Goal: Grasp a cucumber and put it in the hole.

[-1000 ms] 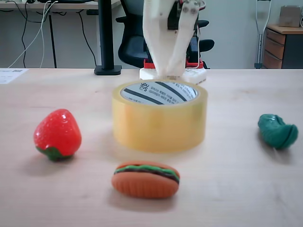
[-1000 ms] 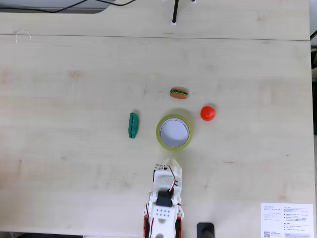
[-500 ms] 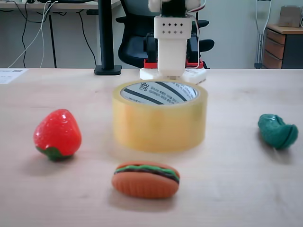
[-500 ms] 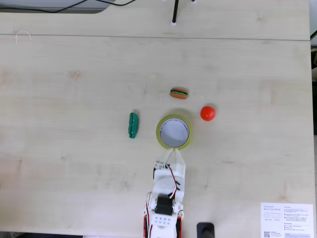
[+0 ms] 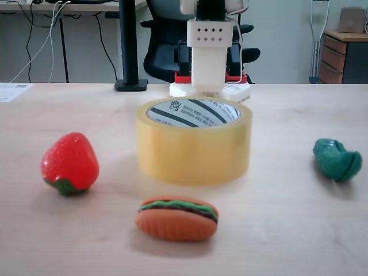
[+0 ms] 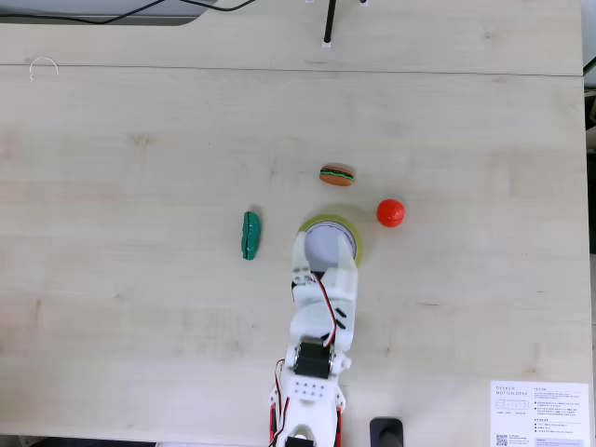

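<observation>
Arm over the tape roll, cucumber untouched on the table.

Seen from above, the gripper reached over the near rim of the roll, covering part of the hole; whether its fingers were apart or together I could not tell. From the front, the arm stood upright behind the roll. The cucumber lay flat just left of the roll in the overhead picture, apart from it. A burger sat beyond the roll, and a strawberry to its right.
</observation>
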Tool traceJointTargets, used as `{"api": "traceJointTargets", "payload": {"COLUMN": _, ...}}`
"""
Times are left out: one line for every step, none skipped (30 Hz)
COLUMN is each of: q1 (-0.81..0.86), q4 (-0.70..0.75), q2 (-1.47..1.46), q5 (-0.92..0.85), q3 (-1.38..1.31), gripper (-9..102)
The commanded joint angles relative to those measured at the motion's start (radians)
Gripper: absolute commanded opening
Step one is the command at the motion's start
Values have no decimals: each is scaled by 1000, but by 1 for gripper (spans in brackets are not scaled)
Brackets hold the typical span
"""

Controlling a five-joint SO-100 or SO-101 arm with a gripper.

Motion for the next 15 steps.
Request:
{"api": "traceJointTargets", "payload": {"q1": -38, "q4": -38, "q2": -17, "q5": -49, "q3": -71, "gripper": 23}}
{"api": "traceJointTargets", "payload": {"q1": -48, "q4": -38, "q2": -26, "q5": -75, "q3": -69, "gripper": 25}}
{"api": "traceJointTargets", "payload": {"q1": -58, "q4": -38, "q2": -35, "q5": -103, "q3": -67, "gripper": 28}}
{"api": "traceJointTargets", "payload": {"q1": -72, "q4": -38, "q2": -43, "q5": -112, "q3": -61, "gripper": 30}}
{"api": "traceJointTargets", "payload": {"q1": -87, "q4": -43, "q2": -48, "q5": -126, "q3": -52, "gripper": 32}}
{"api": "traceJointTargets", "payload": {"q1": -106, "q4": -57, "q2": -48, "q5": -133, "q3": -34, "gripper": 34}}
{"api": "traceJointTargets", "payload": {"q1": -124, "q4": -72, "q2": -48, "q5": -135, "q3": -9, "gripper": 37}}
{"api": "traceJointTargets", "payload": {"q1": -141, "q4": -84, "q2": -48, "q5": -135, "q3": 14, "gripper": 40}}
{"api": "traceJointTargets", "payload": {"q1": -161, "q4": -97, "q2": -48, "q5": -135, "q3": 38, "gripper": 42}}
{"api": "traceJointTargets", "payload": {"q1": -178, "q4": -112, "q2": -46, "q5": -135, "q3": 66, "gripper": 44}}
{"api": "traceJointTargets", "payload": {"q1": -193, "q4": -129, "q2": -44, "q5": -135, "q3": 97, "gripper": 46}}
{"api": "traceJointTargets", "payload": {"q1": -207, "q4": -150, "q2": -43, "q5": -135, "q3": 127, "gripper": 50}}
{"api": "traceJointTargets", "payload": {"q1": -219, "q4": -172, "q2": -41, "q5": -135, "q3": 160, "gripper": 53}}
{"api": "traceJointTargets", "payload": {"q1": -230, "q4": -190, "q2": -40, "q5": -135, "q3": 186, "gripper": 53}}
{"api": "traceJointTargets", "payload": {"q1": -241, "q4": -207, "q2": -40, "q5": -135, "q3": 213, "gripper": 54}}
